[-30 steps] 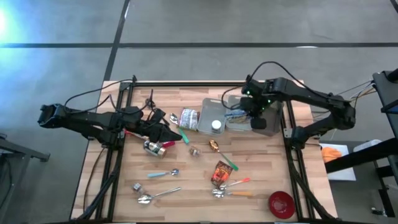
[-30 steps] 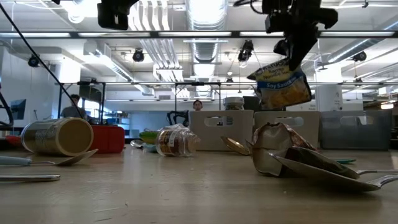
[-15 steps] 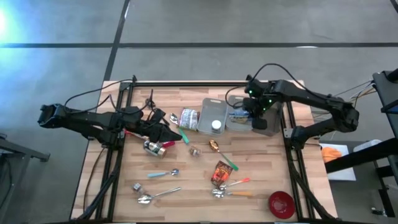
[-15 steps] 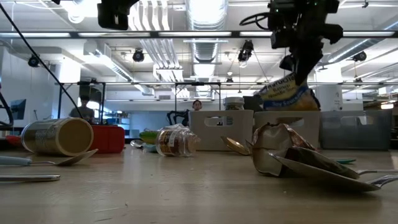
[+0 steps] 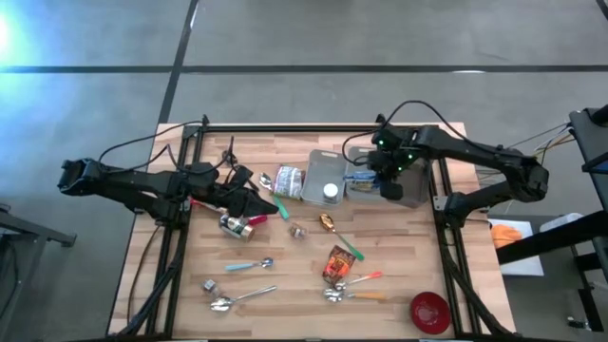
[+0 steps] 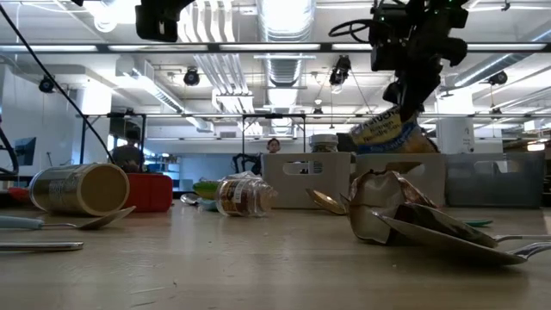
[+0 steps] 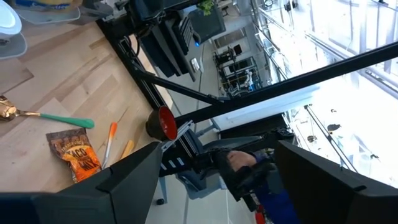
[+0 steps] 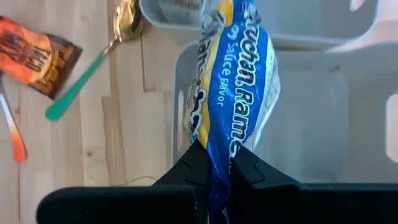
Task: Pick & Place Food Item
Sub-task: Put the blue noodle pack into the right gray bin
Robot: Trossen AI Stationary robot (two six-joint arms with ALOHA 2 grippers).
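Since a second ago, the right gripper has come down with the ramen packet pinched in its shut fingers. In the low view the packet hung clear above the grey bins at upper right; now its lower edge has sunk behind the bin rim, and it has tilted and drifted slightly rightward. In the high view the right gripper has hardly moved, holding the ramen packet over the grey bin.
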